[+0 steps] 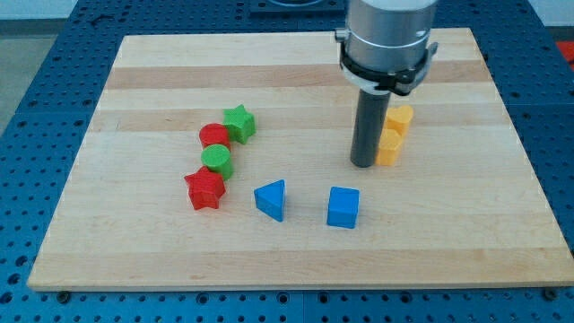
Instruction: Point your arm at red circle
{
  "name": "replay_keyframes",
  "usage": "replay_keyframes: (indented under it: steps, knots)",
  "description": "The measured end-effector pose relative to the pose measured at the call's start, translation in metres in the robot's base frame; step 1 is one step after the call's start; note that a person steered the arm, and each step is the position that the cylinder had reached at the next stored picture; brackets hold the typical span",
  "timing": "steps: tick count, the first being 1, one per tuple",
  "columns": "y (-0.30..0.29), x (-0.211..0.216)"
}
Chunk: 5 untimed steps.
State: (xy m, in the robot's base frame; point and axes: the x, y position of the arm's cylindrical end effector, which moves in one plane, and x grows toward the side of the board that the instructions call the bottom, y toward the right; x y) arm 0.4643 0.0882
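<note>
The red circle (213, 135) lies left of the board's middle, touching the green star (239, 123) at its upper right and the green circle (217, 160) just below it. A red star (204, 189) sits below the green circle. My tip (363, 164) rests on the board well to the right of the red circle, close beside the left of a yellow block (389, 148). A second yellow block (399, 117) stands just above that one.
A blue triangle (271, 198) and a blue cube (343, 207) lie toward the view's bottom, below and left of my tip. The wooden board (161, 72) sits on a blue perforated table.
</note>
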Motion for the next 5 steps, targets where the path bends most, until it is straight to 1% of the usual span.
replay_keyframes:
  steps: [2, 3, 4, 5]
  knots:
    - [0.017, -0.012]
    - [0.002, -0.011]
    - [-0.028, -0.031]
    - [-0.045, -0.085]
